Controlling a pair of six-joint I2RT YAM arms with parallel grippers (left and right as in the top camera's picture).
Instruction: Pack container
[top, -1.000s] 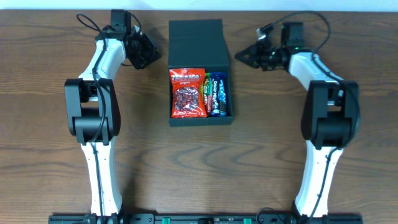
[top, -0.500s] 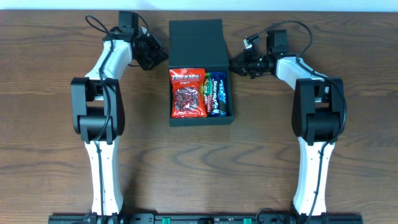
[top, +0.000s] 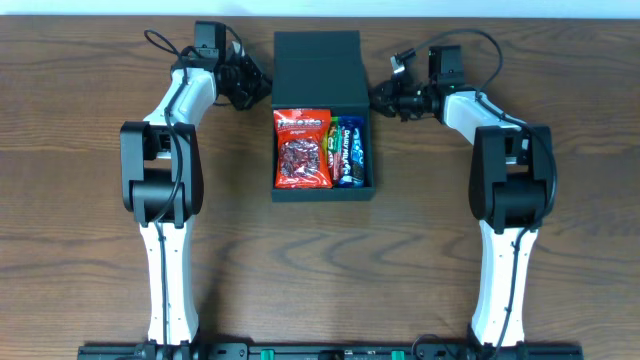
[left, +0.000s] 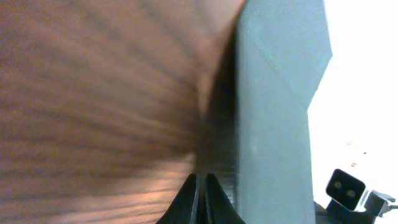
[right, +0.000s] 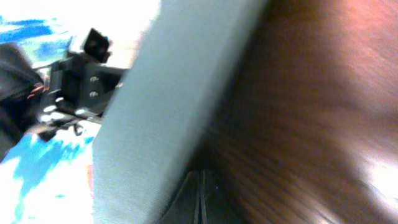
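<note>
The dark teal container (top: 318, 56) lies in the middle of the table, its flap lid folded back and flat. Its tray holds a red snack packet (top: 302, 148) next to green and blue packets (top: 348, 150). My left gripper (top: 266, 91) is shut and empty, with its tips down on the wood right by the lid's left edge. The left wrist view shows those tips (left: 201, 182) beside the container's wall (left: 273, 124). On the other side, my right gripper (top: 377, 97) is also shut and empty, close to the lid's right edge. Its tips (right: 200, 183) rest alongside the teal wall (right: 168, 106).
The brown wooden table (top: 80, 200) stretches around the box. Its far edge (top: 560, 17) runs just behind both grippers. Loose black cables (top: 150, 42) loop over each wrist. Both white arms reach in from the near edge.
Both grippers have moved inward, from clear of the box to right beside the lid's two side edges. They stayed shut. The container and packets have not moved.
</note>
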